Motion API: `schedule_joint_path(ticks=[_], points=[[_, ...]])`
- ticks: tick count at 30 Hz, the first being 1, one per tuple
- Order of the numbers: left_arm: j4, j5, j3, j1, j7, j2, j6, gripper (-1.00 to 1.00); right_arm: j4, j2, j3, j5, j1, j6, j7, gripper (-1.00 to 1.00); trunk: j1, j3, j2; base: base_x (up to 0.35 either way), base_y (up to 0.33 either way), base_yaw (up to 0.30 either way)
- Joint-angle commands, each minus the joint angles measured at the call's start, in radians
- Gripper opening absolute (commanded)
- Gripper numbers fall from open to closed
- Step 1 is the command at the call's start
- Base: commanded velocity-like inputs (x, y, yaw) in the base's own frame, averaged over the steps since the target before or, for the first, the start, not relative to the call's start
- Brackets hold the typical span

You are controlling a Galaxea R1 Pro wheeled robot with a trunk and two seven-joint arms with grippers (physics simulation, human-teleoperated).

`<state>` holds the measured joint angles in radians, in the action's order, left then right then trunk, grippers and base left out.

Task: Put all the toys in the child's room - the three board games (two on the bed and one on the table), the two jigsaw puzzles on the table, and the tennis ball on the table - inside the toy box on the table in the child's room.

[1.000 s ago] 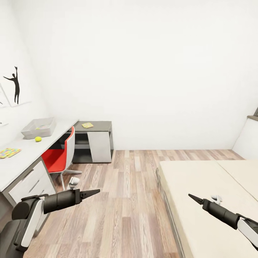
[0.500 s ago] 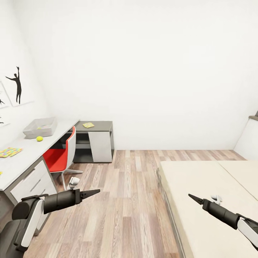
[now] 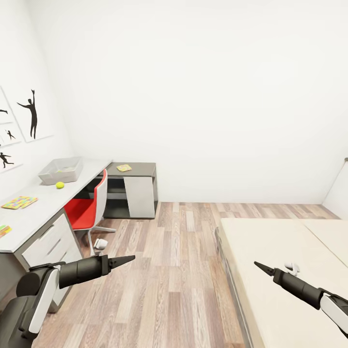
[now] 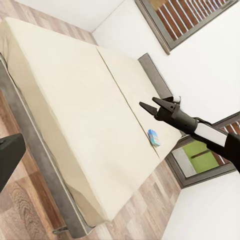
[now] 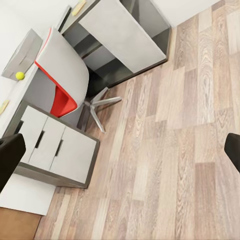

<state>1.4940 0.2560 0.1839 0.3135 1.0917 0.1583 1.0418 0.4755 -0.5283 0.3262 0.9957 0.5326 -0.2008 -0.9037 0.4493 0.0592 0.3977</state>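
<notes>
The desk (image 3: 46,205) runs along the left wall, its lower dark section (image 3: 140,168) at the far end. On the light top sit the toy box (image 3: 60,170), the ball (image 3: 60,184) just in front of it, and a jigsaw (image 3: 19,202) nearer the camera (another coloured piece (image 3: 4,229) shows at the picture's edge). A small yellow item (image 3: 124,167) lies on the dark section. The bed (image 4: 75,100) carries a blue box (image 4: 154,137) near the headboard end.

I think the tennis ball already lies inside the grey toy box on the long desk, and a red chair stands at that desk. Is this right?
Not quite. In the head view the tennis ball lies on the desk top, just in front of the toy box, not inside it. The red chair does stand at that desk.
</notes>
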Motion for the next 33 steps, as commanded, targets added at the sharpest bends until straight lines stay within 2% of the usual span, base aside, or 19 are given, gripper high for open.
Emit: schedule_joint_path(ticks=[1,23,33], points=[[0.000,-0.001,0.001,0.001,0.004,0.000,0.004,1.00,0.000,-0.001,0.004,0.011,0.001,-0.009,-0.002,1.00,0.001,0.002,0.002,0.000,-0.006,0.009],[0.000,-0.001,0.000,0.001,0.004,0.000,0.004,1.00,0.000,-0.001,0.004,0.011,0.001,-0.011,-0.004,1.00,0.001,0.002,0.002,0.000,-0.032,0.000],[0.000,-0.001,0.000,0.001,0.004,0.000,0.004,1.00,0.000,-0.001,0.004,0.011,0.001,-0.013,-0.004,1.00,0.001,-0.002,0.002,0.000,0.000,-0.069]])
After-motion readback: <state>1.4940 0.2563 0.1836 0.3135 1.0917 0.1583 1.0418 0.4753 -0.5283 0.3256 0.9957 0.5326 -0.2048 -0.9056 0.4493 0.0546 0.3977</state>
